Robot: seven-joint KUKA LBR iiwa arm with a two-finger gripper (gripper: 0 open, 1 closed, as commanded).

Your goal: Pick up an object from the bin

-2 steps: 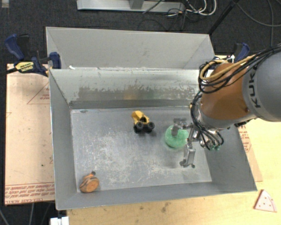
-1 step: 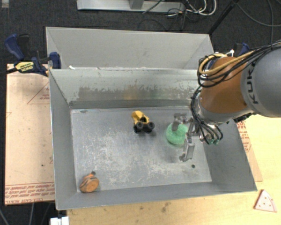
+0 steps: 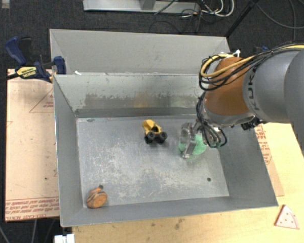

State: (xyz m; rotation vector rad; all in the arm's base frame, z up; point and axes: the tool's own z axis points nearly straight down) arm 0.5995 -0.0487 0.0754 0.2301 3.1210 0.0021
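My gripper (image 3: pixel 191 142) is low in the right half of the bin, under the orange wrist cover. A pale green thing (image 3: pixel 196 148) lies right at its fingers, partly hidden by them. I cannot tell whether the fingers are round it or just above it. A small yellow toy vehicle with black wheels (image 3: pixel 153 131) sits to the gripper's left, near the bin's middle and apart from the fingers.
A round orange-brown thing (image 3: pixel 97 198) lies in the bin's front left corner, far from the gripper. The arm comes in over the bin's right wall. The back wall slopes up behind the gripper.
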